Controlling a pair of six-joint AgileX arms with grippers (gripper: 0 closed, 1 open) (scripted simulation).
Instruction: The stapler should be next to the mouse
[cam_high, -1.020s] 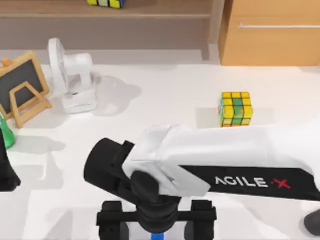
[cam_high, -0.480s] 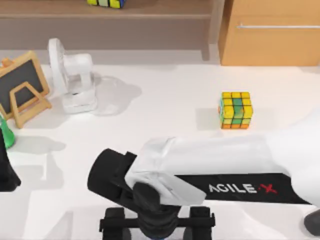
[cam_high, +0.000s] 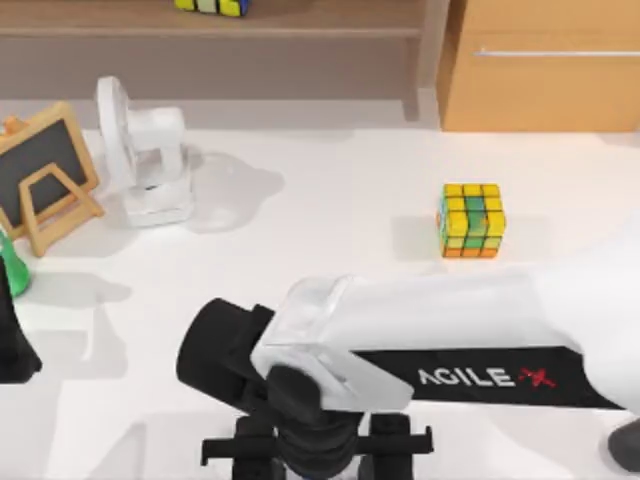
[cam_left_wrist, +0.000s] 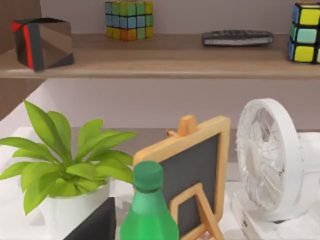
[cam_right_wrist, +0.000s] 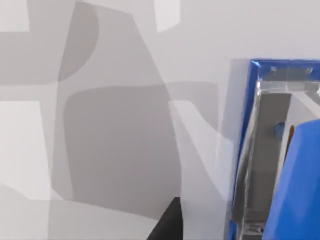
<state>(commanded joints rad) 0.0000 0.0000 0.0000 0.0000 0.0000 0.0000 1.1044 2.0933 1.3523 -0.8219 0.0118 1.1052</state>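
Note:
The bright blue stapler (cam_right_wrist: 280, 165), with a metal inner channel, lies on the white table close to my right wrist camera. A dark fingertip (cam_right_wrist: 167, 224) stands just beside it, not touching. From above, my right arm reaches across from the right, and my right gripper (cam_high: 316, 465) hangs partly open at the near edge, its fingers (cam_high: 236, 458) covering the stapler. A dark rounded lump at the near right corner looks like the mouse (cam_high: 626, 446). My left gripper (cam_high: 10, 345) is parked at the left edge.
A yellow-green-orange puzzle cube (cam_high: 471, 219) sits right of centre. At the back left stand a white fan (cam_high: 148, 160), a small chalkboard easel (cam_high: 45, 170) and a green bottle (cam_high: 10, 268). A wooden cabinet (cam_high: 540, 65) and a shelf line the back.
My right arm has slid toward the near edge of the table. The blue sliver seen between its fingers a second ago is now covered from above.

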